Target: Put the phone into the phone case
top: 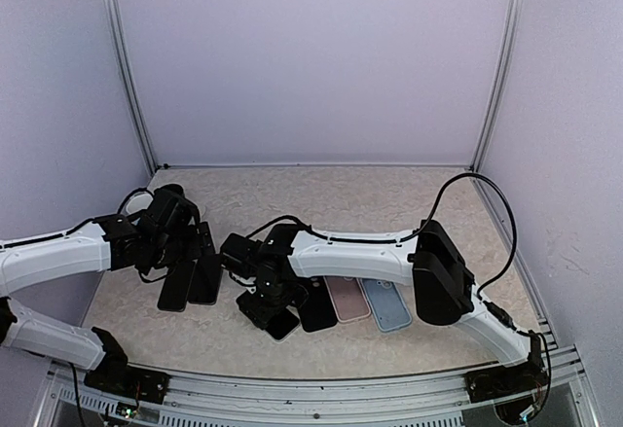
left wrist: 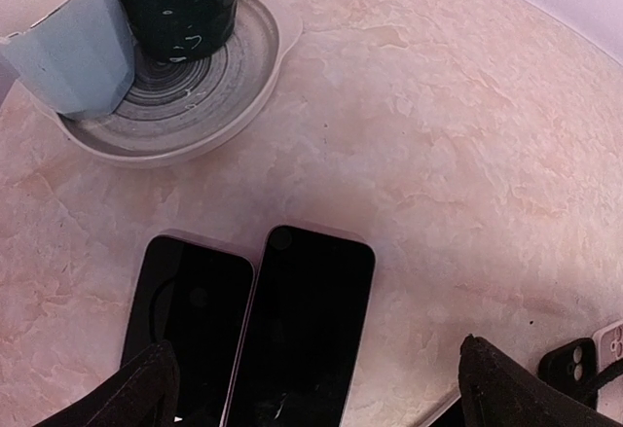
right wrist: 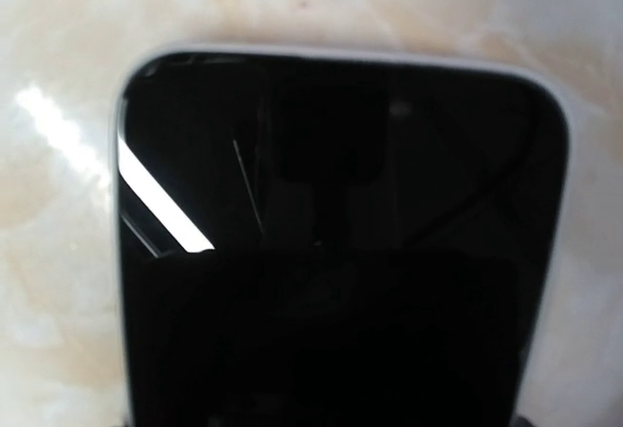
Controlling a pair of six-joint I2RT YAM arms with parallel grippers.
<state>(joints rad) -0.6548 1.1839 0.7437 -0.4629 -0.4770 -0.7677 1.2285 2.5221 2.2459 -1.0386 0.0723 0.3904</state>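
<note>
The table (top: 389,203) holds a plate (left wrist: 243,87) with 2 cups (left wrist: 68,38) at 10 o'clock in the left wrist view. The left gripper (left wrist: 316,373), jaws spread wide, hangs over 2 phones (left wrist: 190,320). The right gripper (top: 268,305) is low over a third phone (right wrist: 331,252) near 6 o'clock on the table; I cannot tell how its jaws stand. At 3 o'clock from this phone lie a black case (top: 317,303), a pink case (top: 347,299) and a blue case (top: 387,304).
</note>
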